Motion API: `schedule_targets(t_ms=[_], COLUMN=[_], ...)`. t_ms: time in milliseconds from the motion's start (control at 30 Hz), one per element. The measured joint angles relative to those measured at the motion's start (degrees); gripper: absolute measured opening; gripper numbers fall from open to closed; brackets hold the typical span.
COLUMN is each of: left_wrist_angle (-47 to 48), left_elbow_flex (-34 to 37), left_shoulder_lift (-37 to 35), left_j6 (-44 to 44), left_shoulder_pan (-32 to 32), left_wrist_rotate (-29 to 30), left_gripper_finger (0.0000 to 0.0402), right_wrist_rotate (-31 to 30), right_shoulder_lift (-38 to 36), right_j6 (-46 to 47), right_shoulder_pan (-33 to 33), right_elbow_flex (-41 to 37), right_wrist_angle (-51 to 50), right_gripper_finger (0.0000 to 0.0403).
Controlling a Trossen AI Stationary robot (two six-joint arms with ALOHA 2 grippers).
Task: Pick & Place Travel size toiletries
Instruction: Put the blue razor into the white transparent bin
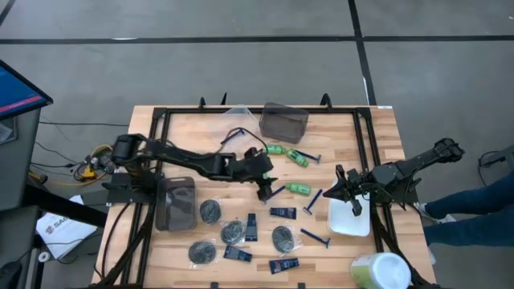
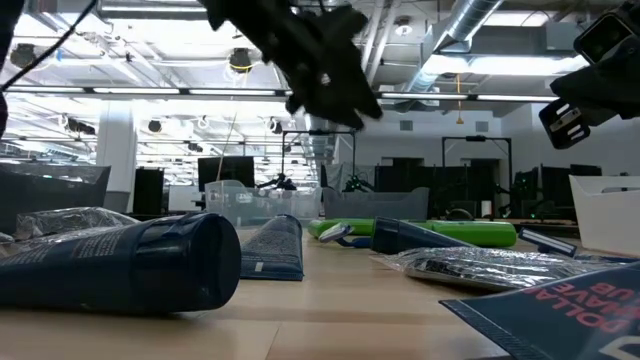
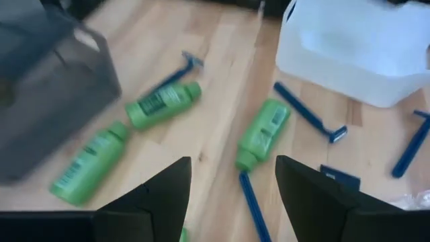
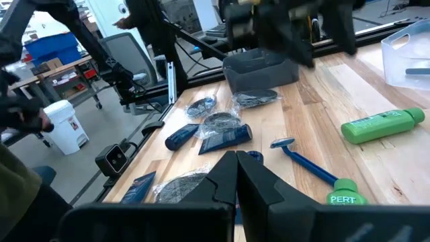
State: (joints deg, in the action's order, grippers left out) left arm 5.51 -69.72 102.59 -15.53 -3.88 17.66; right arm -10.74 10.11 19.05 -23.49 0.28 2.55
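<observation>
Wooden table [image 1: 377,136], far corners bare, toiletries [image 1: 285,238] crowding centre

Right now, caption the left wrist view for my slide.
Open left gripper hovering over green bottles and blue razors beside the white tray.

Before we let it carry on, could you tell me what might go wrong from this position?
The left gripper hangs open over a blue razor that touches a green bottle; closing could catch both or knock the bottle rolling. The right gripper waits shut beside the white tray, so a delivery there might crowd the arms.
</observation>
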Motion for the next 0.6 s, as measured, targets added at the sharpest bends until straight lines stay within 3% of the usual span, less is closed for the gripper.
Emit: schedule_targets(t_ms=[600], left_wrist_angle=[-4.4], left_elbow_flex=[-0.4], left_shoulder_lift=[13.9], left_j6=[-3.1], left_shoulder_pan=[-4.3], left_wrist_rotate=[0.4], left_gripper_finger=[0.0209], right_wrist_rotate=[0.0], right_shoulder_lift=[0.0], right_j6=[0.0], right_shoulder_pan=[0.0], right_elbow_flex=[0.0], right_wrist_angle=[0.0], right_gripper_finger=[0.0])
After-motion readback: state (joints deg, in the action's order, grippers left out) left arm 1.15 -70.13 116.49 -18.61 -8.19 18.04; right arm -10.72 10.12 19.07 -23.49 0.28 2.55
